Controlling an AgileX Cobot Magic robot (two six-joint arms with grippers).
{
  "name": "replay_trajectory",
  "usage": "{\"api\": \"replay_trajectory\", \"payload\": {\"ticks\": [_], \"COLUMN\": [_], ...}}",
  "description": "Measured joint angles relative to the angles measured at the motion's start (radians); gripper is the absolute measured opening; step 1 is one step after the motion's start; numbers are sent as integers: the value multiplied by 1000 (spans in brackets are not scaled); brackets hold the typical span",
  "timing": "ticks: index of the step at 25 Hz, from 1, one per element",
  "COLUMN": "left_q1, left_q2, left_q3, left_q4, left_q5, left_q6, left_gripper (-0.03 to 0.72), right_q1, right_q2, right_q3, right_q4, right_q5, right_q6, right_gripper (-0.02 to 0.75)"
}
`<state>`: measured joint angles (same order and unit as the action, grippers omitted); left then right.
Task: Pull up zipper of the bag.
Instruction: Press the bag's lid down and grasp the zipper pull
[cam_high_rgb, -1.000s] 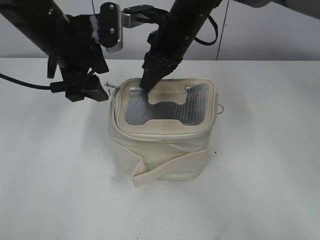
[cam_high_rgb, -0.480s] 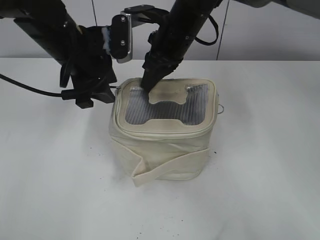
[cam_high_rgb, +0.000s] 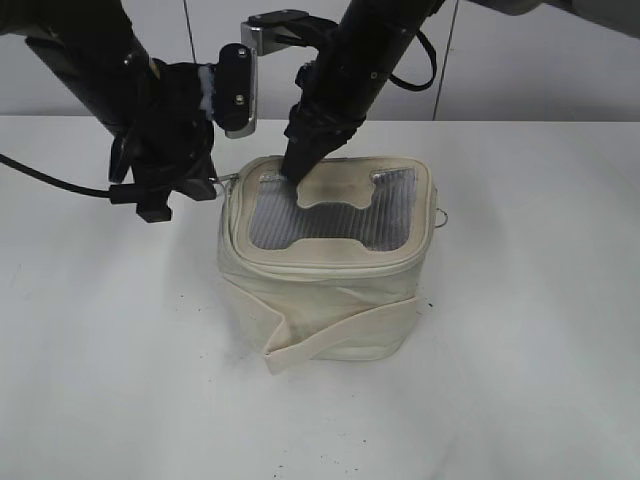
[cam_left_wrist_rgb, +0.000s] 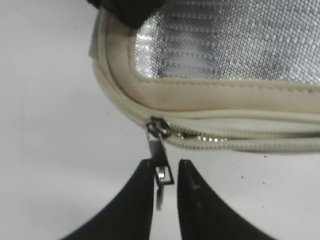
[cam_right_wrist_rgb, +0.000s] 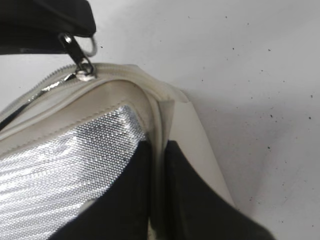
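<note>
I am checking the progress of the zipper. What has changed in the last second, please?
The left gripper, shut on the zipper pull, moved down a little by the lid's back-left corner. The right gripper stayed pressing on the lid; the bag did not move. Whether the slider travelled cannot be told.

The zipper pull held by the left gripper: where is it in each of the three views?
Exterior view: zipper pull left of the bag, at the lid's rear-left corner.
Left wrist view: low centre, pull between the left gripper fingers.
Right wrist view: top left.
Shared landmark: silver ribbed window.
</note>
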<state>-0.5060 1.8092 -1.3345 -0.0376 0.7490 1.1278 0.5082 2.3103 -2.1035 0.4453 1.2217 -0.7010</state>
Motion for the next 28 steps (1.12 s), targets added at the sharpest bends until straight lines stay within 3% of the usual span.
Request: {"api": "replay_trajectory", "payload": {"ticks": [4, 9, 17, 28], "left_q1": [0, 0, 0, 0], "left_q2": [0, 0, 0, -1], "left_q3": [0, 0, 0, -8], "left_q4": [23, 4, -30, -49], "left_q5": [12, 10, 33, 196], "left_q6": [-31, -34, -71, -295], "left_gripper": [108, -1, -3, -3], "right_q1": [0, 0, 0, 2], "right_q2": [0, 0, 0, 0], "right_q3": [0, 0, 0, -3], "right_q4": [0, 0, 0, 1], "right_q5": [0, 0, 0, 5], "right_q6": [0, 1, 1, 52], "right_gripper": [41, 41, 41, 40]}}
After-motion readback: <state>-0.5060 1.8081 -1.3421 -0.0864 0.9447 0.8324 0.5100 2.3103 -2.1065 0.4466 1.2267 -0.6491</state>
